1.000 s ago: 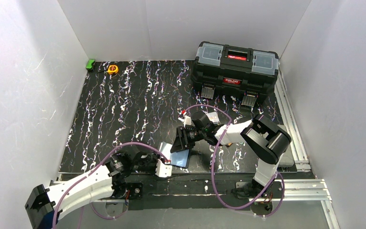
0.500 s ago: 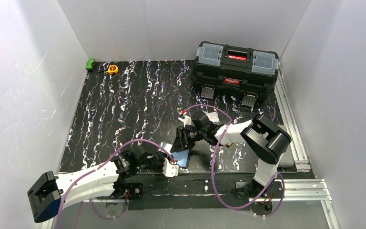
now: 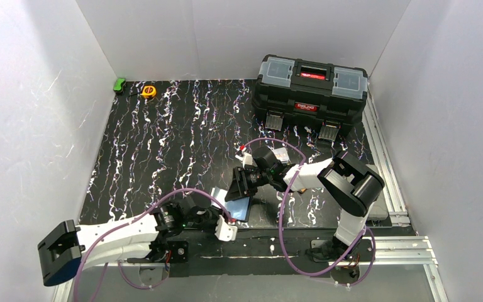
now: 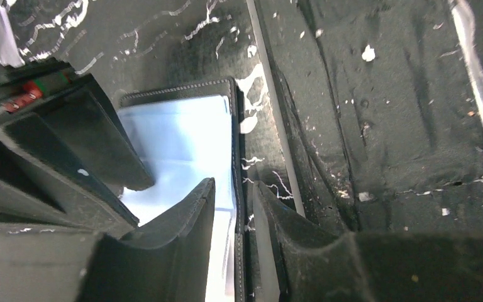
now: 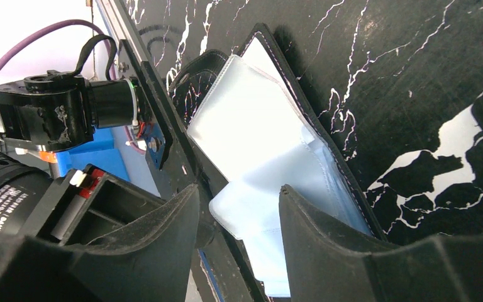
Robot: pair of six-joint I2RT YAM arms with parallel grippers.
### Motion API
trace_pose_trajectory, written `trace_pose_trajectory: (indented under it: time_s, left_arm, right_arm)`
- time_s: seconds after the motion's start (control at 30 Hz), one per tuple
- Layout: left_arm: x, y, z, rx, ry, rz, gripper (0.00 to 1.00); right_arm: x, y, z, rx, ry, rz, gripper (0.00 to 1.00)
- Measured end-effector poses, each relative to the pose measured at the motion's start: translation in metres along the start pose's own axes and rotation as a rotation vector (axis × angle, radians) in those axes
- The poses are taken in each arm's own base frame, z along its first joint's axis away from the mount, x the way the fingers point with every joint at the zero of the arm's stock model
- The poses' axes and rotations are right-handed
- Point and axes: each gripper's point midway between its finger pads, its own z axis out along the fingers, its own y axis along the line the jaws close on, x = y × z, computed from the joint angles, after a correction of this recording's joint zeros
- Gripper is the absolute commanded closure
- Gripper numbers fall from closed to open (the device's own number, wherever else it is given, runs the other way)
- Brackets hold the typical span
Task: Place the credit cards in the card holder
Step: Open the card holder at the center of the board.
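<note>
The black card holder (image 3: 244, 207) lies open near the table's front edge, its bluish sleeves (image 4: 182, 138) facing up. My left gripper (image 4: 233, 185) sits low at the holder's near side. Its jaws stand narrowly apart astride the stitched black edge (image 4: 234, 126), with a gap on each side. My right gripper (image 5: 236, 192) reaches in from the right, open, over the sleeves (image 5: 258, 132), with a lifted sleeve corner between its fingers. A pale, card-like piece (image 3: 282, 153) shows behind the right wrist; I see no credit cards plainly elsewhere.
A large black toolbox (image 3: 311, 85) stands at the back right. A yellow tape measure (image 3: 148, 91) and a small green object (image 3: 119, 84) lie at the back left corner. A metal rail (image 3: 277, 242) runs along the front edge, just below the holder.
The left arm has slid right and toward the front edge, and its jaws have parted from shut. The right arm and the holder have stayed put.
</note>
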Motion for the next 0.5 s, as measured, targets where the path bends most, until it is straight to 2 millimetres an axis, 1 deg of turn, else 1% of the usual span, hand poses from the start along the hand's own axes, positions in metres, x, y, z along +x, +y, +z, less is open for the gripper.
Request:
trace_pose_trajectory:
  time_s: [0.13, 0.23, 0.4, 0.5]
  left_arm:
    - [0.015, 0.000, 0.007, -0.004, 0.075, 0.007, 0.74]
    - [0.028, 0.007, 0.012, -0.038, 0.151, 0.029, 0.75]
    - [0.033, 0.024, 0.008, -0.119, 0.202, 0.047, 0.76]
    - [0.030, 0.030, 0.003, -0.156, 0.197, 0.051, 0.75]
  right_arm:
    - [0.000, 0.000, 0.000, 0.000, 0.000, 0.000, 0.43]
    - [0.000, 0.000, 0.000, 0.000, 0.000, 0.000, 0.43]
    - [0.000, 0.000, 0.000, 0.001, 0.000, 0.000, 0.43]
    - [0.000, 0.000, 0.000, 0.001, 0.000, 0.000, 0.43]
